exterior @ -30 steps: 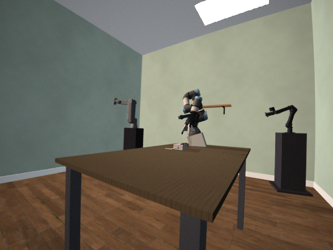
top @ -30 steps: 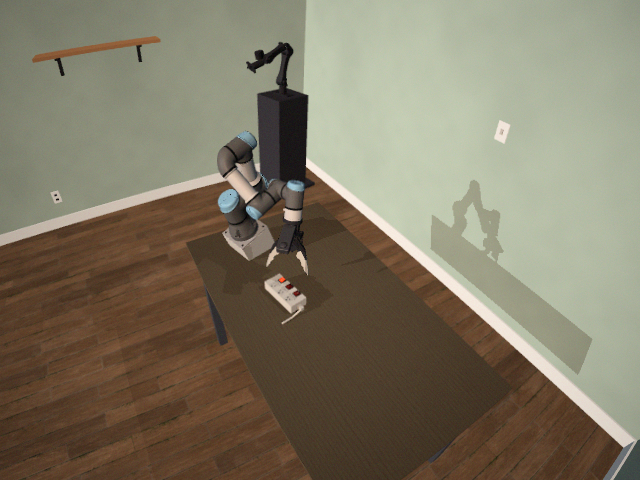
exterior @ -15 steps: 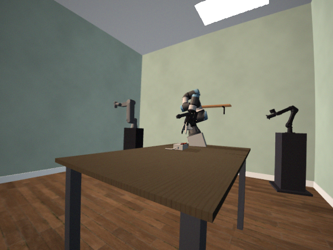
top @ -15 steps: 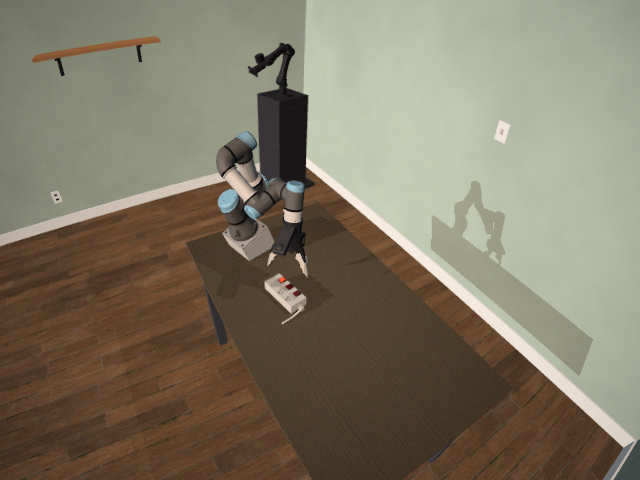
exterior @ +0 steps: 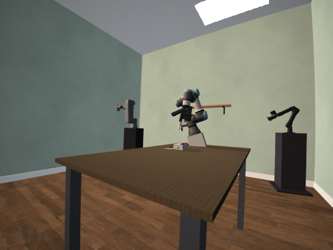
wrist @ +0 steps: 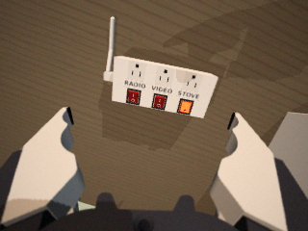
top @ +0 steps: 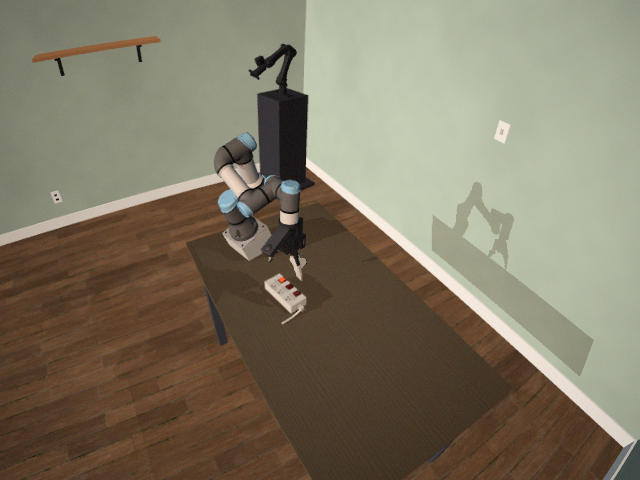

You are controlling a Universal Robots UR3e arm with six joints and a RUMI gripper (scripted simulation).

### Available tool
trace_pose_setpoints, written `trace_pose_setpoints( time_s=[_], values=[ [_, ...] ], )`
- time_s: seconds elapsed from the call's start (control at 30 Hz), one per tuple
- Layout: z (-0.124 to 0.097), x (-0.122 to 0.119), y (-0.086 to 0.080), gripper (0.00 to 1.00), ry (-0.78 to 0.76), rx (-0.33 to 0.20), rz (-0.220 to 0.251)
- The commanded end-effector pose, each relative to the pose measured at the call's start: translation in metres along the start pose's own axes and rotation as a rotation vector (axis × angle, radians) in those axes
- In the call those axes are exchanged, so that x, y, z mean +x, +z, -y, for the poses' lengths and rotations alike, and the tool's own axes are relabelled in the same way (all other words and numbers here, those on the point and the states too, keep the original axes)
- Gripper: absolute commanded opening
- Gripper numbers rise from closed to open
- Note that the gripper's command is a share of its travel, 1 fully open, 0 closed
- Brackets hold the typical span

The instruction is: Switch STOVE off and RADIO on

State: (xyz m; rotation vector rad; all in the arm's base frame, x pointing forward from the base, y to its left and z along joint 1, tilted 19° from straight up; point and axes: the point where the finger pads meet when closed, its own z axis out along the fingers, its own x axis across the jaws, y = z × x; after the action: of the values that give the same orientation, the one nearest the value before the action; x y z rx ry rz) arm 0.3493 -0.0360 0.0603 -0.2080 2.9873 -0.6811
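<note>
Since the power strip [wrist: 163, 87] sits face-up on the bench [wrist: 58, 58] with all three labels readable in the wrist view, the "right way up" part looks fine already. Going left to right along it: the RADIO switch [wrist: 133, 97] is dark red, so by the look of it that one's off and needs flipping on. The VIDEO switch [wrist: 159, 101] in the middle is dark too and should just be left alone. The STOVE switch [wrist: 186, 106] on the right glows bright orange, so it's on and has to go off. Basically nothing is done yet, both flips remain.

As for the tool [wrist: 150, 159], it's spread as wide as it goes, holding nothing and touching nothing. The left finger [wrist: 45, 159] and right finger [wrist: 250, 164] frame the strip from above. In the exterior view the tool [exterior: 180, 125] hangs well above the strip [exterior: 180, 146], so there's a descent needed before any rocker gets poked.
</note>
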Motion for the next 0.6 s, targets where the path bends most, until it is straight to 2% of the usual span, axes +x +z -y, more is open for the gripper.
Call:
trace_pose_setpoints(
  time_s=[0.0,0.3,0.57],
  values=[
    [0.01,-0.002,-0.011,1.0,0.129,-0.048,-0.044],
    [0.024,0.0,-0.029,1.0,0.299,-0.1,-0.077],
    [0.025,0.0,-0.031,1.0,0.321,-0.106,-0.081]
  ],
)
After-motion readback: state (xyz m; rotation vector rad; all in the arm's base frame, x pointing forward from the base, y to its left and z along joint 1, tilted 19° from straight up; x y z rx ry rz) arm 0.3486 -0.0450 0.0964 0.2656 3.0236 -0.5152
